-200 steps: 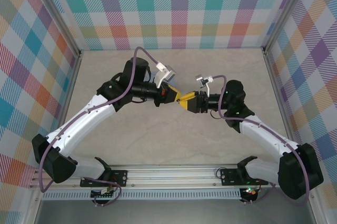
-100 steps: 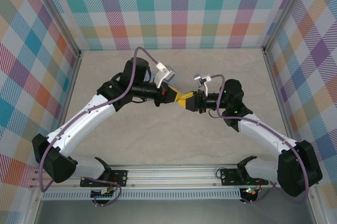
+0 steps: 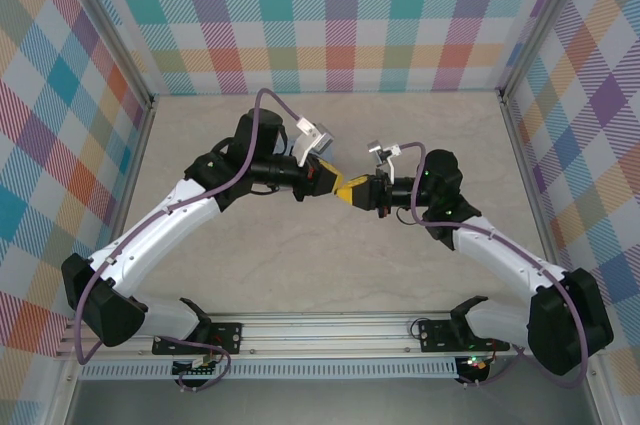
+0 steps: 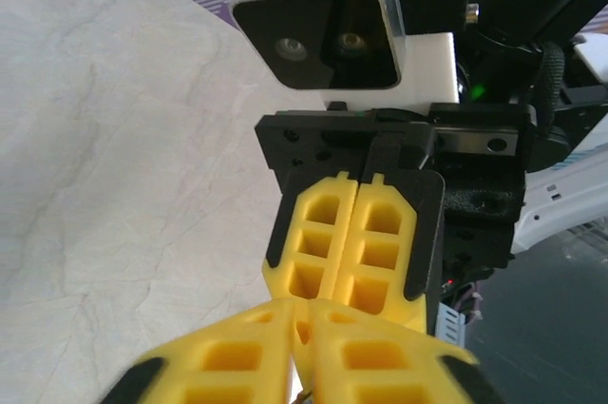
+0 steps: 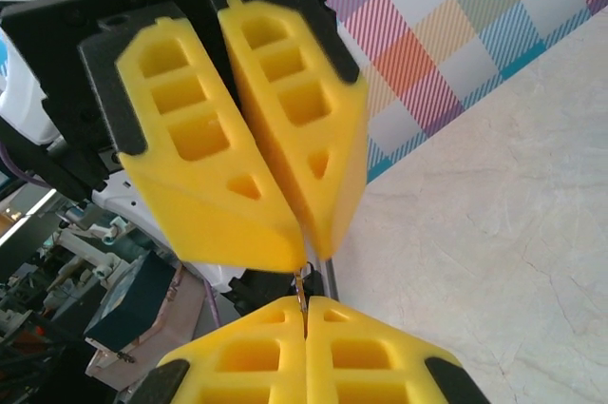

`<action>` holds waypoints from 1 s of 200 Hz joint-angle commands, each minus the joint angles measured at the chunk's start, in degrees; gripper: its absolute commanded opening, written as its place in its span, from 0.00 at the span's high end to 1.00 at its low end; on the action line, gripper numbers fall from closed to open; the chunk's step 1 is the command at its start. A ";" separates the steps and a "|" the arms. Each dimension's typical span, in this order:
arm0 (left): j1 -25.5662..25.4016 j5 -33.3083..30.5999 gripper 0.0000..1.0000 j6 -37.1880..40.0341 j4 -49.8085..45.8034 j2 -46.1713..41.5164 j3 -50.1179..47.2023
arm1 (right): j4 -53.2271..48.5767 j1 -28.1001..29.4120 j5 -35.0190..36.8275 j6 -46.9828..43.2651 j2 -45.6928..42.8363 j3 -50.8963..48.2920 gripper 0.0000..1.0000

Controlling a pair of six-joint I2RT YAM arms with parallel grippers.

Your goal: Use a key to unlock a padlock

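Top external: pale marble tabletop [image 3: 330,260], plaid walls [image 3: 330,15]; left pincer [image 3: 345,187] slightly open, right pincer [image 3: 357,193] clamped on key [image 5: 301,291].

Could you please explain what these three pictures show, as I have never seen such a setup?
These are two robot arms, the left arm and right arm, bolted at the near edge of a pale table. One picture looks down from above; the other two come from wrist cameras. Each arm ends in a yellow two-fingered claw. The left claw is slightly open and the right claw is shut, tip to tip. A thin sliver of metal sticks out of the right claw's tips; too small to tell if it is the key.
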 commanded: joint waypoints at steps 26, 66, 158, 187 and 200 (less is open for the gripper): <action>0.85 -12.76 0.42 -4.64 5.77 -5.75 -2.75 | -14.11 0.36 5.96 -8.90 -3.64 1.69 0.95; 9.55 -14.15 0.20 -19.47 14.69 -11.75 -16.28 | -22.77 0.36 13.20 -11.55 -2.47 1.87 0.93; 32.10 -12.10 0.01 -34.76 27.55 -6.69 -36.99 | -19.44 0.36 21.31 -6.10 11.73 5.40 0.95; 32.62 -12.88 0.00 -30.69 27.55 5.53 -29.74 | -20.97 0.36 23.30 -6.79 11.67 5.18 0.95; 32.63 -12.96 0.00 -29.07 26.58 11.32 -25.30 | -22.25 0.36 24.22 -7.52 11.02 4.90 0.95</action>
